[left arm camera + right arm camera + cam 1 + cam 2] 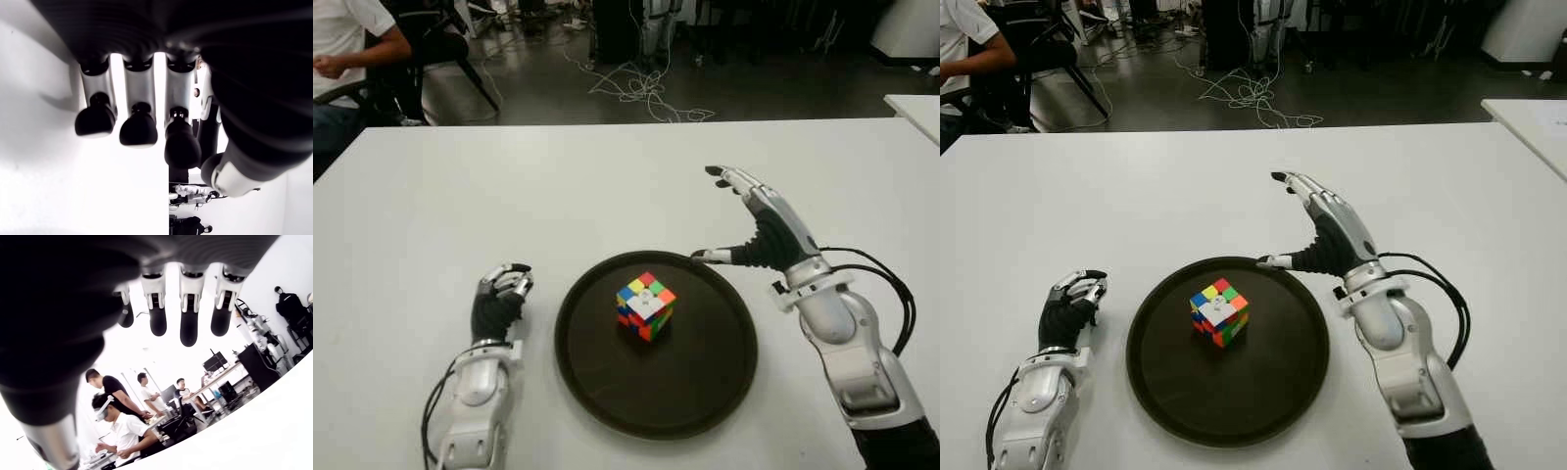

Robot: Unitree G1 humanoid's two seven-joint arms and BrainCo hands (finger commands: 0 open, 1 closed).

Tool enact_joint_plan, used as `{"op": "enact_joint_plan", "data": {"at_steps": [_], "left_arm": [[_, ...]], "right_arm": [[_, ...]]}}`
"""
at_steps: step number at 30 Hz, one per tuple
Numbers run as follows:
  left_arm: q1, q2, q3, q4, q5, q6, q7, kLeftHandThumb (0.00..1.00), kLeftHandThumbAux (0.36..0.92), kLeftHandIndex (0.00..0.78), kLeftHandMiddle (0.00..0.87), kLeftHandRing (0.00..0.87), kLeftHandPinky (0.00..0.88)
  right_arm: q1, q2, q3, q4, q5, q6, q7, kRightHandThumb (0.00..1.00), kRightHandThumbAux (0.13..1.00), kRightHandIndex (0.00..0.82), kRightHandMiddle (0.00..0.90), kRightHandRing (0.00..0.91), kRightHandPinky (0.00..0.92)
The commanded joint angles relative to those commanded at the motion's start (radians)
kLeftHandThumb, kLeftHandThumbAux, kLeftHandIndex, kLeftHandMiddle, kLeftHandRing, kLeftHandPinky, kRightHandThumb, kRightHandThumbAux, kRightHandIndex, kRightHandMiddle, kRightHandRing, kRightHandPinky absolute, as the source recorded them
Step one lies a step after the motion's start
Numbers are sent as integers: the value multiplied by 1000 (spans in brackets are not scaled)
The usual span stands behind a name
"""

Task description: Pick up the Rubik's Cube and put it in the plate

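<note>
The Rubik's Cube [645, 305] sits inside the dark round plate [705, 382], a little left of its centre, with its white, red and green faces showing. My right hand [744, 220] hovers at the plate's far right rim, fingers spread and holding nothing, its thumb tip over the rim. In the right wrist view the fingers [190, 318] are straight with nothing between them. My left hand [501, 294] shows to the left of the plate with its fingers curled, holding nothing; the left wrist view shows its bent fingers [138, 120] over the white table.
The white table [509, 196] stretches far behind and beside the plate. A second white table edge [915, 108] shows at the far right. A seated person [342, 49] and chair are beyond the table's far left corner, with cables on the floor.
</note>
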Motion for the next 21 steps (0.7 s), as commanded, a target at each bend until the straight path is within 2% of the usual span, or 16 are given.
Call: {"op": "enact_joint_plan", "data": {"at_steps": [7,13,17,21], "left_arm": [[0,1,1,3,7,-4,2,711,704,443,820,824,818],[0,-4,5,3,2,-8,4,711,704,444,823,827,821],[2,-1,6,4,1,-13,-3,711,704,444,819,824,819],[5,1,5,4,0,-17,-8,711,704,444,816,824,822]], "right_arm": [[25,-8,-18,43,3,-51,-40,0,788,148,185,203,236],[49,-4,-32,59,-9,-47,-68,0,779,156,188,201,223],[77,6,-45,28,-11,36,-44,0,760,146,167,179,197],[85,4,-49,23,-6,75,-36,0,756,137,157,167,187]]}}
